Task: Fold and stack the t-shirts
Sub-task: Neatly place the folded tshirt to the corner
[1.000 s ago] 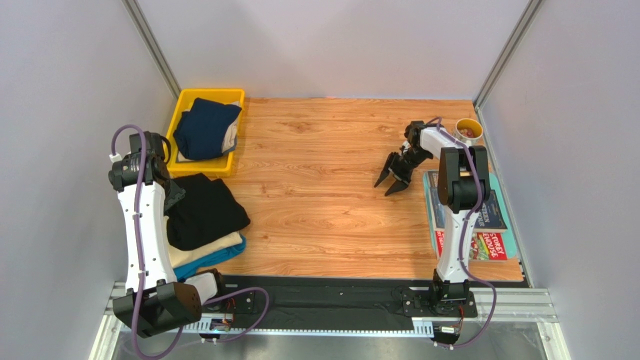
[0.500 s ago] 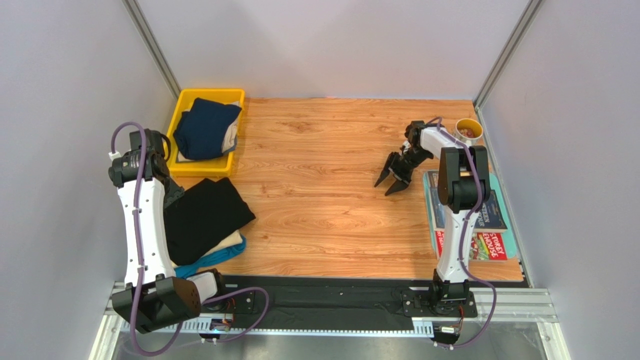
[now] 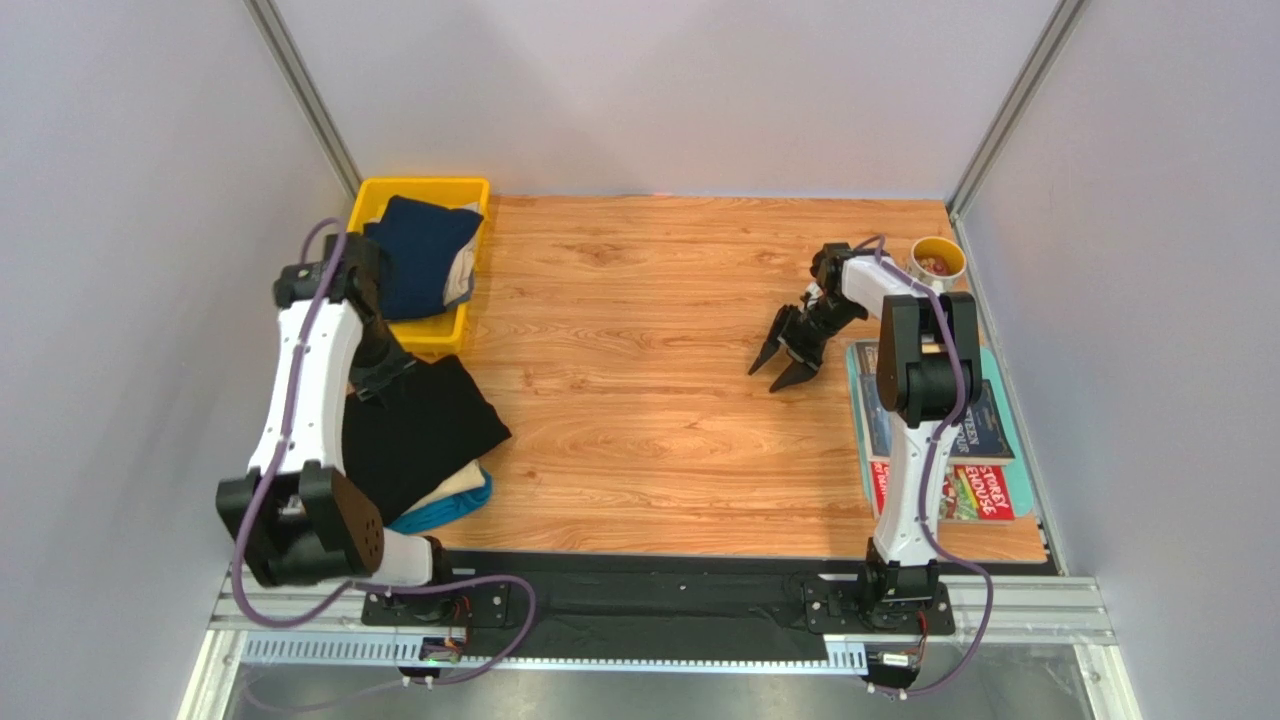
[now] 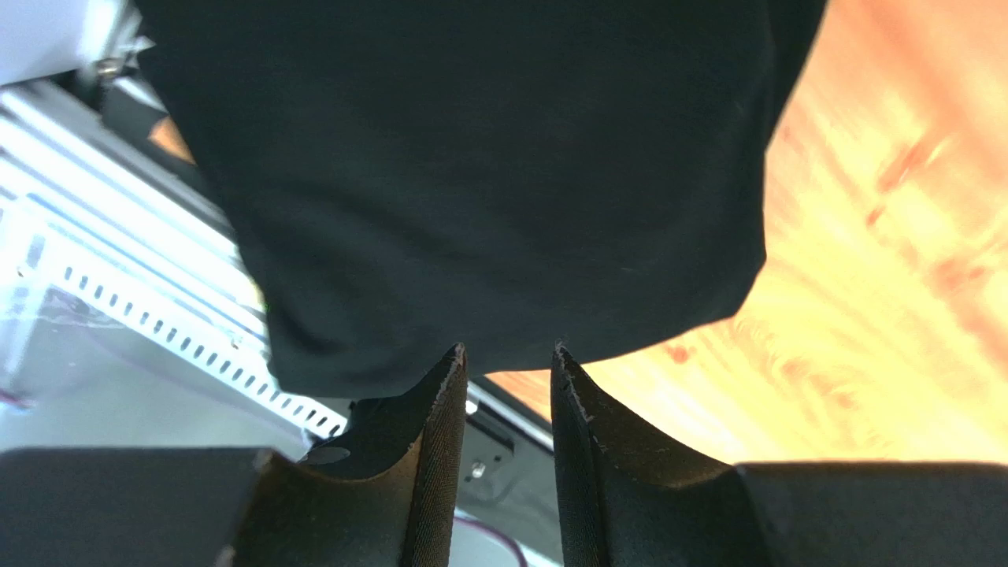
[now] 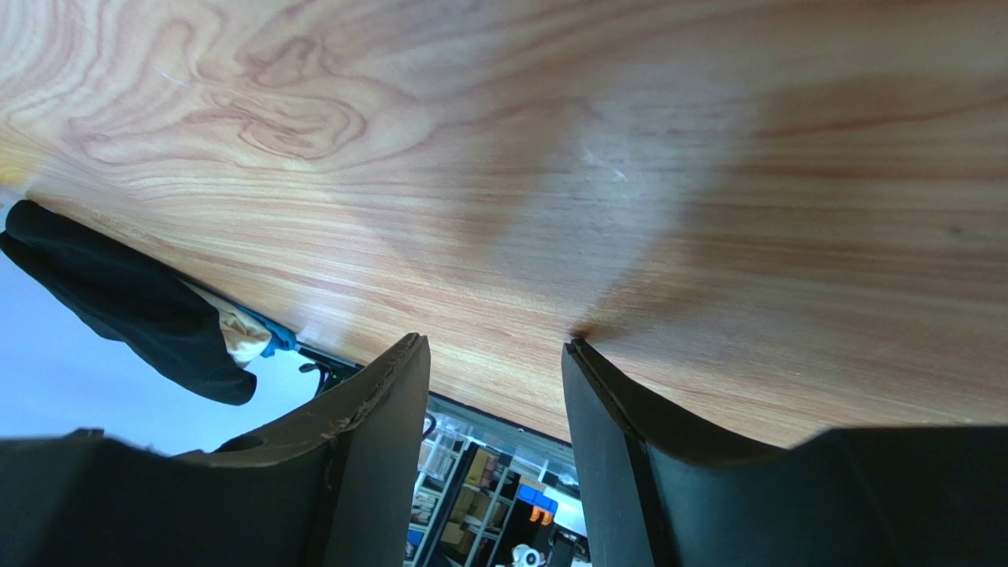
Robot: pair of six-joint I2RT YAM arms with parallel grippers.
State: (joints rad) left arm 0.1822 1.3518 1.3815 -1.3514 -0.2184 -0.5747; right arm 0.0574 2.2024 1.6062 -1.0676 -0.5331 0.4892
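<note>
The black t-shirt (image 3: pixel 413 435) lies folded on top of a stack at the table's near left. A cream t-shirt (image 3: pixel 460 492) and a teal-blue t-shirt (image 3: pixel 437 513) stick out beneath it. The dark navy t-shirt (image 3: pixel 409 255) lies bunched in the yellow bin (image 3: pixel 448 191). My left gripper (image 3: pixel 376 377) is at the far edge of the black shirt, its jaws a little apart and empty. In the left wrist view the black shirt (image 4: pixel 497 165) fills the area beyond the gripper (image 4: pixel 506 351). My right gripper (image 3: pixel 784 365) is open and empty over bare wood; it also shows in the right wrist view (image 5: pixel 495 343).
Colourful magazines (image 3: pixel 962 450) lie at the right edge under the right arm. A small yellow cup (image 3: pixel 936 258) stands at the far right corner. The black rail (image 3: pixel 646 593) runs along the near edge. Grey walls close in three sides.
My left arm has swung from the left of the stack up and right, to the black shirt's far edge by the bin. The black shirt now lies flatter. The right arm has not moved.
</note>
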